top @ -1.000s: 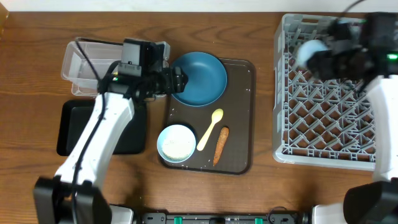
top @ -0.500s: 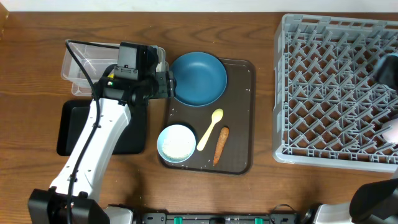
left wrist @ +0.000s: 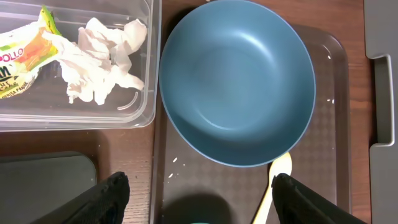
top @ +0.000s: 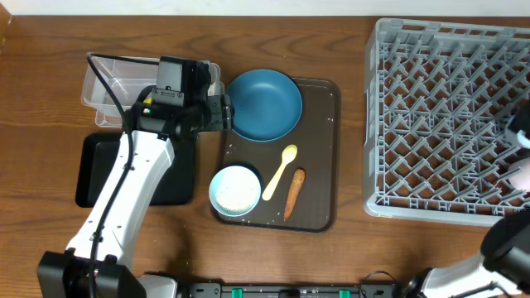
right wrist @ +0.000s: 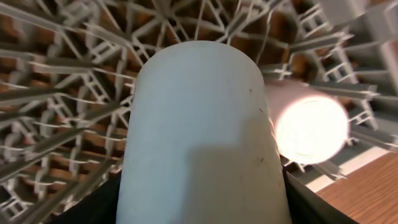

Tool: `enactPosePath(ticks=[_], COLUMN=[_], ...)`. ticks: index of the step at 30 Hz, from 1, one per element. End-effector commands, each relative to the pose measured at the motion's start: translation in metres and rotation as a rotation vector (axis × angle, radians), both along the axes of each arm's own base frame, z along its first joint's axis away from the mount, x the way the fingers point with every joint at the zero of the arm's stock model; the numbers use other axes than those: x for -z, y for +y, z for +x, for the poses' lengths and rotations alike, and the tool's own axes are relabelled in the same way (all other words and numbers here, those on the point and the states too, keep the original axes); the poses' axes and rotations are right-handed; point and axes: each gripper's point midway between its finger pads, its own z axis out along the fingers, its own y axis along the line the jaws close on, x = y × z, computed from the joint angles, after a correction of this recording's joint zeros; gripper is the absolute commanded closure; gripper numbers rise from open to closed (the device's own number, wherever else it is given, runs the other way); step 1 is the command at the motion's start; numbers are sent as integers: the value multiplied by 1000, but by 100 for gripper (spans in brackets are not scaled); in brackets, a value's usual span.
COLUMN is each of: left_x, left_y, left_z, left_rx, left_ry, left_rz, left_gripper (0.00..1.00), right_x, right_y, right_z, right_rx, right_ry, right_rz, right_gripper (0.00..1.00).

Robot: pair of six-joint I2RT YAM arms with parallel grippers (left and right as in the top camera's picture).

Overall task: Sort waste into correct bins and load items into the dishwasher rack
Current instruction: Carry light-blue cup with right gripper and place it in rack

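**Left claw wide over the tray, right claw on a cup at the rack**

I see a brown wood-grain tabletop filling the overhead view, and no room shows beyond it. At far left sits the tub, with the black tray on its near side. In the middle, the brown tray carries the plate, bowl, spoon and carrot stick. The bowl is whitish inside; I cannot tell what fills it. On the right, the rack runs out of the overhead view.

My left claw has its fingers wide with nothing between them, hovering over the brown tray at the plate's left rim. Its wrist view shows the wrapper and tissue lying inside the tub. A few white specks lie on the brown tray.

My right claw is holding a white cup, which fills the gap between its fingers, over the rack grid. A second cup lies just to its right among the pegs, bright and blurred.

On edges, the plate overhangs the brown tray's far-left corner. Its rim is just beside the tub wall; I cannot tell whether they touch. The bowl sits by the near-left corner of the brown tray.

Open wood:
- a strip between the brown tray and the rack
- a band along the far edge
- a patch left of the black tray
- the near edge
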Motion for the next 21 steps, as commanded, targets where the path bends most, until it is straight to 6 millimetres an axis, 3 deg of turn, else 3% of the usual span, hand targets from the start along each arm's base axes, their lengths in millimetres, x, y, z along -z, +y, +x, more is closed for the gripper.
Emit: enactPosePath(ticks=[1,7,15,18,21], left_x=[-5,-5,-5,-5,-5], left_y=[2,2,2,2,2], left_z=[2,2,2,2,2], left_rx=[-3,-3,-3,-3,-3], left_ry=[-15,-15,-15,-15,-15], left_rz=[11,11,11,11,11], left_gripper=[24,24,24,25,25], right_x=[14,39,54,54,54], right_y=[-10,-15,-22,-22,-22], right_z=[-1,-2,-10,-9,-9], right_rx=[47,55,85,85,85], right_ry=[37,94,154,153,153], right_rz=[6,26,19,19,19], right_gripper=[99,99,97,91,76])
